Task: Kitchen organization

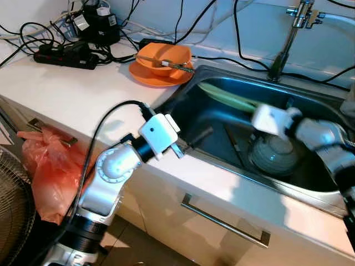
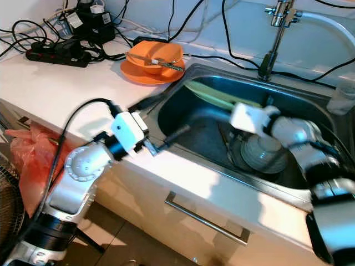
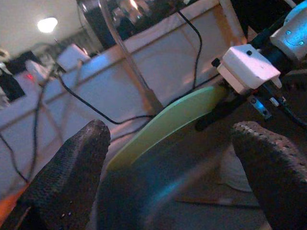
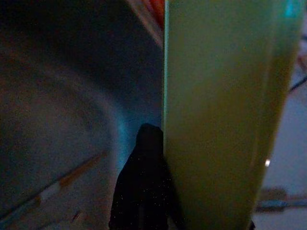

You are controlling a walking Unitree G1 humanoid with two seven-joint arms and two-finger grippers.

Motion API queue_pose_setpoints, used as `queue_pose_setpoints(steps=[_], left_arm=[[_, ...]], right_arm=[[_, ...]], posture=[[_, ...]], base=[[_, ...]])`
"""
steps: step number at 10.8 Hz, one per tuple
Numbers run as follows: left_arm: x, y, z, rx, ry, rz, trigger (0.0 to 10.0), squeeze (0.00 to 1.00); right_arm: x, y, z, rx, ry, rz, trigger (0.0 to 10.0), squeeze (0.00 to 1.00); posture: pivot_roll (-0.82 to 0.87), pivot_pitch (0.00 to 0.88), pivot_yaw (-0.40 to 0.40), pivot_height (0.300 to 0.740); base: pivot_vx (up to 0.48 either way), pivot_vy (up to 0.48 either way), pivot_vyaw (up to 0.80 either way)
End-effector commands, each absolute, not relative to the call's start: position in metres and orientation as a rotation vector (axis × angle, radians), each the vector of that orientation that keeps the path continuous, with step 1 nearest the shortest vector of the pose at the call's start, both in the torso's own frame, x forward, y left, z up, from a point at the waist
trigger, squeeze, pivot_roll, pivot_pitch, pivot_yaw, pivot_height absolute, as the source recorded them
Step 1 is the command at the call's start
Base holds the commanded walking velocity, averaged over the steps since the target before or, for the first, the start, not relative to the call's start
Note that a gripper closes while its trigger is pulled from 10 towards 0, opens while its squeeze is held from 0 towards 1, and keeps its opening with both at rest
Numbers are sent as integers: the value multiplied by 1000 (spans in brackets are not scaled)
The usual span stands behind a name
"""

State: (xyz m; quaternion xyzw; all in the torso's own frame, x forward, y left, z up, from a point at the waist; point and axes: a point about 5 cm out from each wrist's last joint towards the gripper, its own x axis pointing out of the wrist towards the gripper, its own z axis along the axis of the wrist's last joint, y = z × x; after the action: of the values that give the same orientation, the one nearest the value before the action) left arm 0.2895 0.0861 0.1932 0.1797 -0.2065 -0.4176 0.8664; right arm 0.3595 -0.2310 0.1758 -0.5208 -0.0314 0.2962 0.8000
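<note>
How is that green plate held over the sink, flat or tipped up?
Tipped up. The green plate is held on edge over the sink, in the right gripper.

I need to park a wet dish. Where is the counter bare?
Bare counter lies between the power strip and the left hand, in front of the orange plate. The sink is crowded: green plate, upturned bowl, right hand.

Plate (image 1: 233,98) held on edge over sink (image 1: 310,191), twelve o'clock; bowl (image 1: 275,156) inside, four o'clock of it.
</note>
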Motion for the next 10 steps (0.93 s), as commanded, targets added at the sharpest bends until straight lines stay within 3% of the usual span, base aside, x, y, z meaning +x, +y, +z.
queue_pose_setpoints(steps=[1, 3, 10], left_arm=[[287, 83, 189, 324, -374, -908, 10000, 0], [294, 85, 182, 130, -236, -861, 10000, 0], [276, 81, 165, 114, -18, -1082, 10000, 0]], right_arm=[[360, -238, 189, -1095, -120, 569, 10000, 0], [349, -256, 179, -1054, -59, 518, 10000, 0], [335, -259, 140, -1018, 102, 536, 10000, 0]], posture=[[-26, 0, 17, 740], [-30, 0, 12, 740], [-37, 0, 17, 740]], base=[[0, 0, 0], [0, 0, 0], [0, 0, 0]])
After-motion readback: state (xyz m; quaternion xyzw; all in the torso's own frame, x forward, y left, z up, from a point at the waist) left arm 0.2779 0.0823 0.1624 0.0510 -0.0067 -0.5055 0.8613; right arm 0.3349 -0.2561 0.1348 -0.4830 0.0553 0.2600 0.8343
